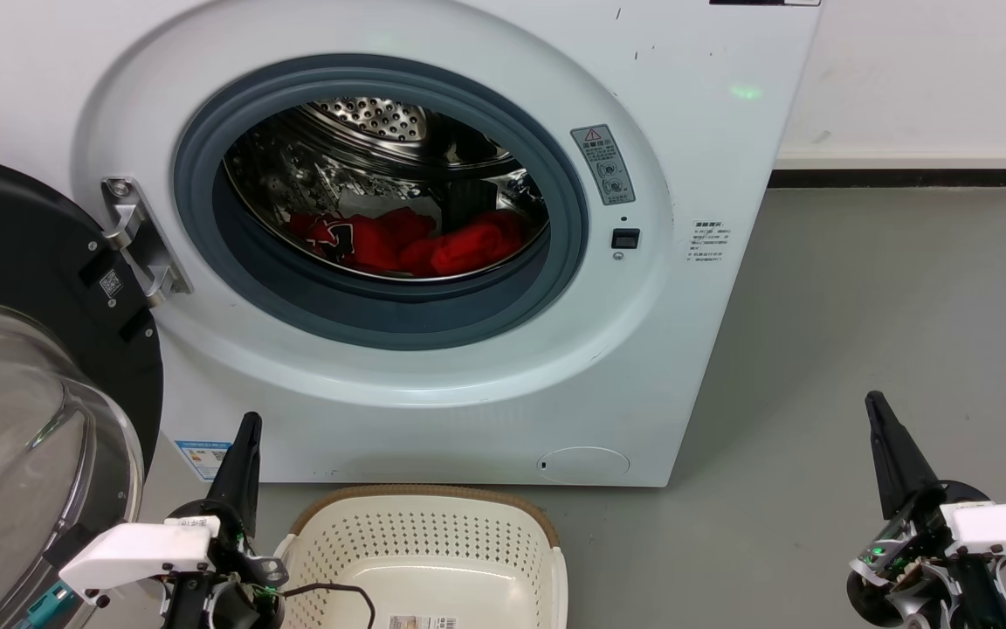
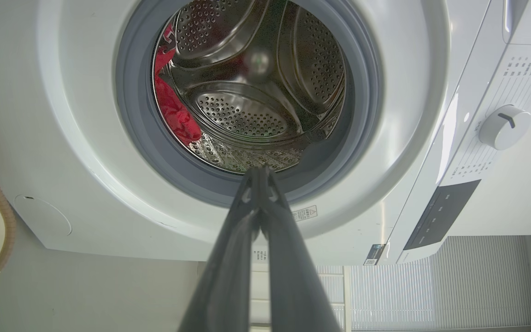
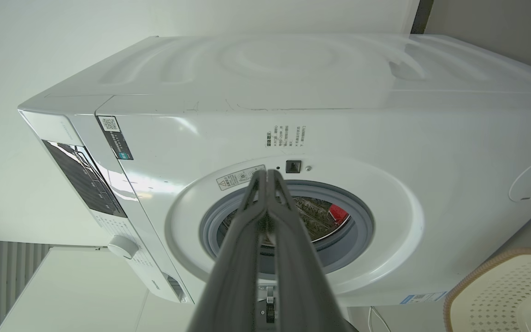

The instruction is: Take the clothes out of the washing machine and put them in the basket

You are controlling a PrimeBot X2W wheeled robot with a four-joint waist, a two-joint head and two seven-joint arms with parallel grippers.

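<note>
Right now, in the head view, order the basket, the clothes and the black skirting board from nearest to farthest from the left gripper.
1. Basket: on the floor beside the left gripper.
2. Clothes: higher, inside the washing machine.
3. Black skirting board: far right, along the wall.

On the washing machine (image 1: 713, 131) we found the porthole unblocked. Nothing crossed its grey rubber ring (image 1: 381, 319), and the drum (image 1: 372, 118) stood empty above the clothes (image 1: 407, 240), which lay at its six o'clock. The open door (image 1: 23, 253) hung at the porthole's nine o'clock, walling off that side, with our left gripper (image 1: 250, 424), fingers pressed together, just beside its rim. At six o'clock the basket (image 1: 420, 492) sat close before the machine, its mouth free but for a black cable (image 1: 328, 586) across the near corner. At three o'clock lay bare grey floor (image 1: 887, 288).
</note>
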